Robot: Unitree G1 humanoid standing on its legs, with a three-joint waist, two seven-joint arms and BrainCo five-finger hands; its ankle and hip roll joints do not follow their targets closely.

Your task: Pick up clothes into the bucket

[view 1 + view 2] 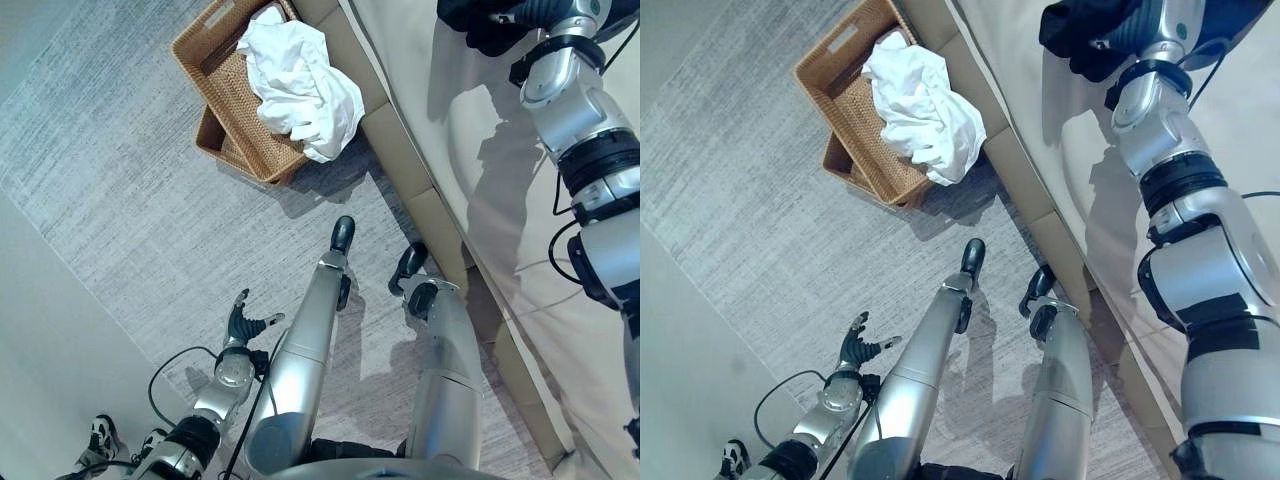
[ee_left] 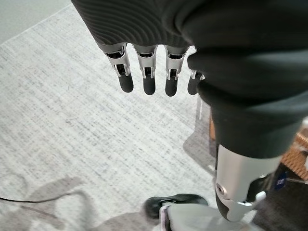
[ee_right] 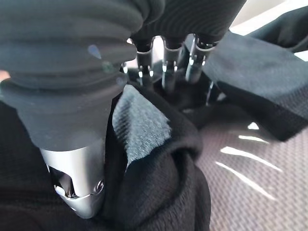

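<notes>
Right hand (image 3: 166,72), fingers buried in black garment (image 3: 159,192), grip unreadable; left hand (image 1: 243,324) relaxed, spread, over carpet (image 1: 120,180), well short of basket (image 1: 225,100) holding white cloth (image 1: 300,85).

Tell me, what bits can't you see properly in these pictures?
- Black cloth: cut off by the top edge in both eye views, so what kind of garment it is stays unknown.
- Right hand: in its wrist view the fingertips sink into the black cloth, so its grip can't be judged.
- Basket: the white cloth hides part of its inside.
- Left hand: its thumb hides part of its wrist view.
</notes>
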